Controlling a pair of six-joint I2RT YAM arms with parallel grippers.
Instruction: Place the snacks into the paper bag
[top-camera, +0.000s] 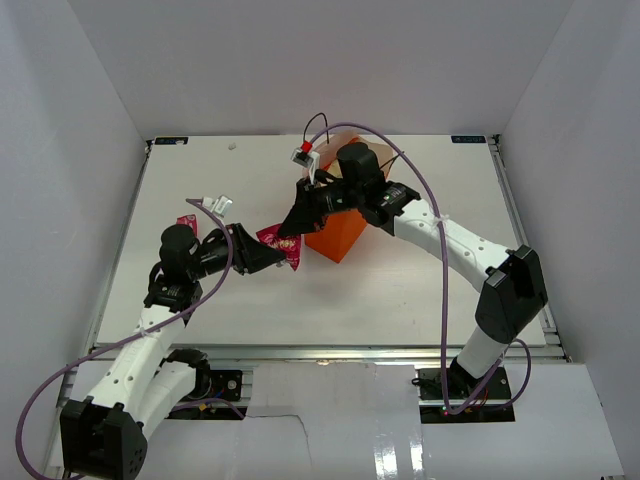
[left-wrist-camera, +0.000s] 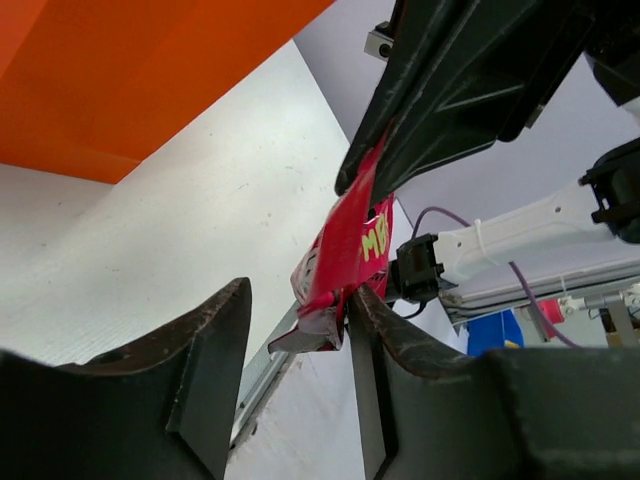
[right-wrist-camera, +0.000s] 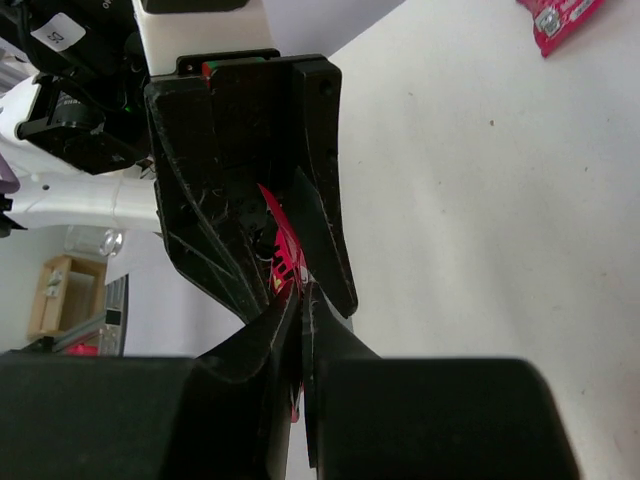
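Paper bag (top-camera: 338, 232): orange, upright on the desk (top-camera: 420, 275), near its middle; taken as landmark.
Red packet (top-camera: 281, 243): shiny, yellow lettering, held above the desk just left of the paper bag, outside it.
Left claw (top-camera: 272, 256): left of the paper bag; in the left wrist view its fingers (left-wrist-camera: 385, 335) stand apart, 1 of them touching the packet's lower edge.
Right claw (top-camera: 292, 222): reaching past the paper bag's left side, fingers pinched together on the red packet's upper end.
Second pink-red packet (top-camera: 186, 223): flat on the desk, well left of the paper bag.
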